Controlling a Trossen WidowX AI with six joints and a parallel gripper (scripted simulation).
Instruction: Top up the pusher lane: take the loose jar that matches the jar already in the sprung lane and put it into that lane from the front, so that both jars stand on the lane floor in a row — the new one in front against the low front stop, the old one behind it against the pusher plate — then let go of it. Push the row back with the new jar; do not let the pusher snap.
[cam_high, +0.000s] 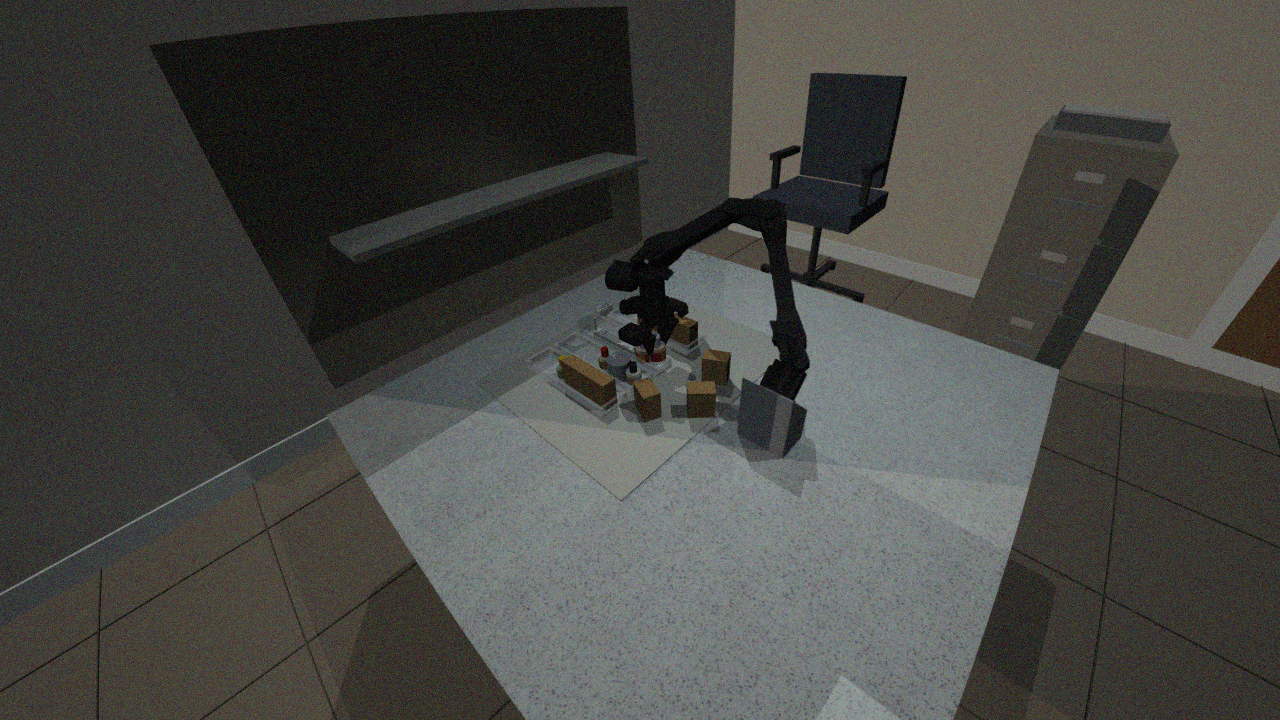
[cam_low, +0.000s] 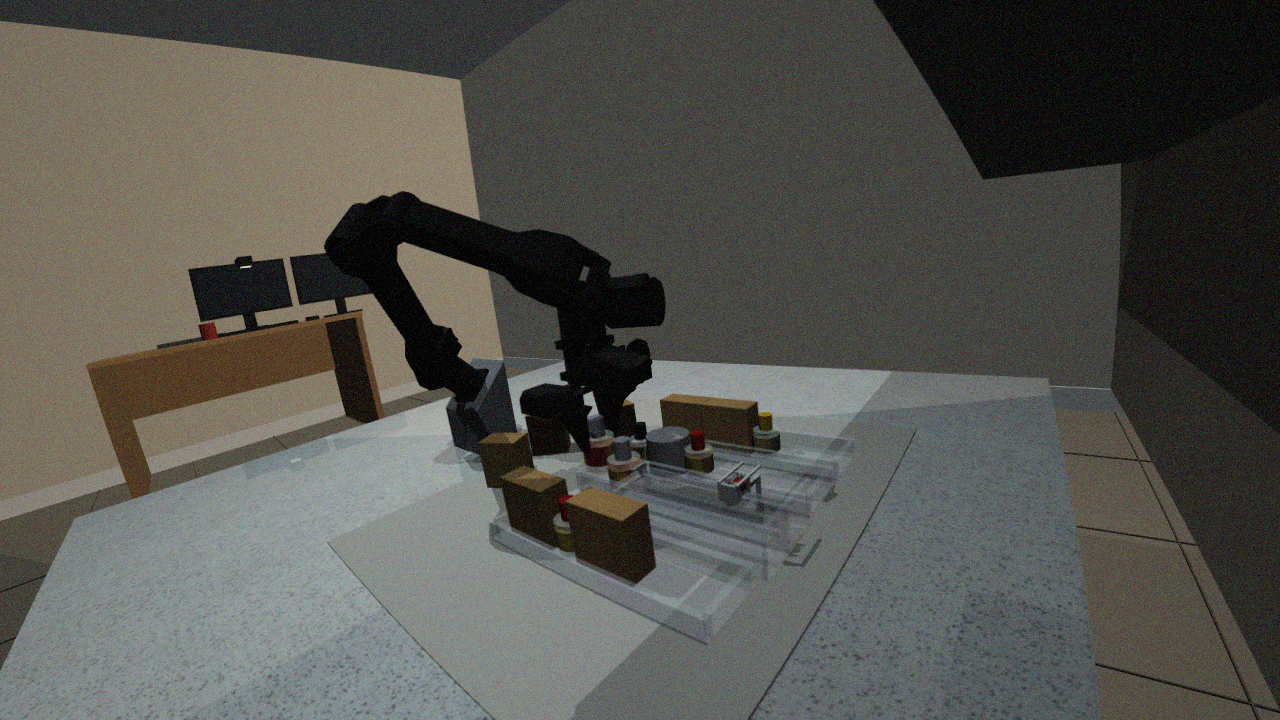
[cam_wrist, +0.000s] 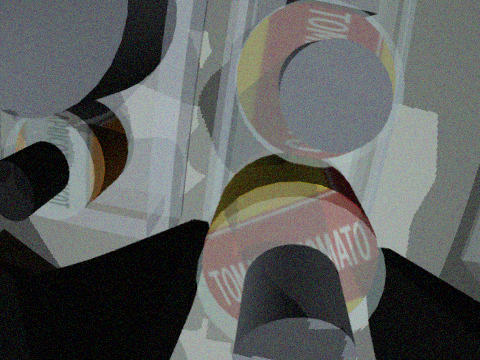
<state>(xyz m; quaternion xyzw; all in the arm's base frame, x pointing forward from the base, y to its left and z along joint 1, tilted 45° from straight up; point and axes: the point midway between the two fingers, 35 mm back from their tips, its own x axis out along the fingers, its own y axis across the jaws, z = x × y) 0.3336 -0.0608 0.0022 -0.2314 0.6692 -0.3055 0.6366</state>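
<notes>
My gripper (cam_high: 652, 347) (cam_low: 602, 438) (cam_wrist: 290, 251) is shut on a grey-capped jar with a red TOMATO label (cam_low: 597, 442) (cam_wrist: 290, 220). A matching TOMATO jar (cam_low: 624, 463) (cam_wrist: 257, 85) stands in the clear lane, just beyond the held jar. In the wrist view the two jars meet or overlap at their edges. The held jar is at the lane's front end; its base and the low front stop are hidden, so I cannot tell whether it rests on the floor. The pusher plate is mostly hidden behind the lane jar. A grey bracket (cam_low: 735, 485) stands farther back along the lane.
Beside the lane are a black-capped jar (cam_low: 639, 439) (cam_wrist: 67, 175), a large grey cylinder (cam_low: 667, 447) (cam_wrist: 55, 45) and a red-capped jar (cam_low: 699, 457). A yellow-capped jar (cam_low: 766, 437) is by a long brown block (cam_low: 708, 420). More brown blocks (cam_low: 611, 532) (cam_high: 701, 400) flank the near clear tray (cam_low: 671, 608).
</notes>
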